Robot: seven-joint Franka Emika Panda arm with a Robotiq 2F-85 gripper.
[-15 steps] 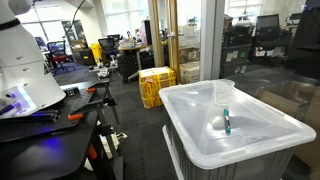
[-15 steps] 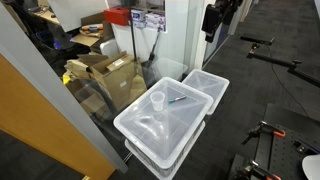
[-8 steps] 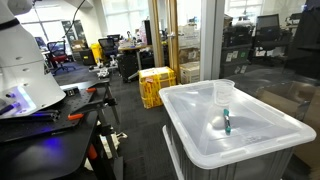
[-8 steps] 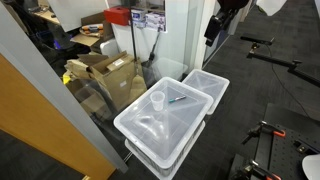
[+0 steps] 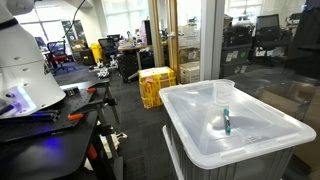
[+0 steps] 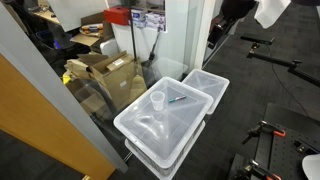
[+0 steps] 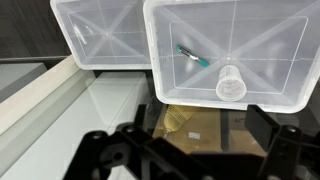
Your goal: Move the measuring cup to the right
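Note:
The measuring cup [image 5: 224, 93] is small and clear and stands upright on the lid of a clear plastic bin [image 5: 250, 145]. It shows in both exterior views [image 6: 158, 100] and in the wrist view [image 7: 231, 82]. A teal marker [image 7: 190, 55] [image 5: 227, 123] [image 6: 178, 99] lies on the same lid beside it, apart from the cup. My gripper [image 7: 200, 127] is open and empty. It hangs high above and off the bin's edge, far from the cup. In an exterior view the gripper [image 6: 213, 32] is up at the top right.
A second clear bin [image 7: 100, 35] [image 6: 207, 84] stands right next to the first. Cardboard boxes [image 6: 105, 70] sit behind a glass wall. A yellow crate [image 5: 157, 85] and a cluttered workbench [image 5: 50, 115] stand across the aisle.
The arm has shifted at the top right of an exterior view, and a white link has come further into the picture. The cup and marker have not moved.

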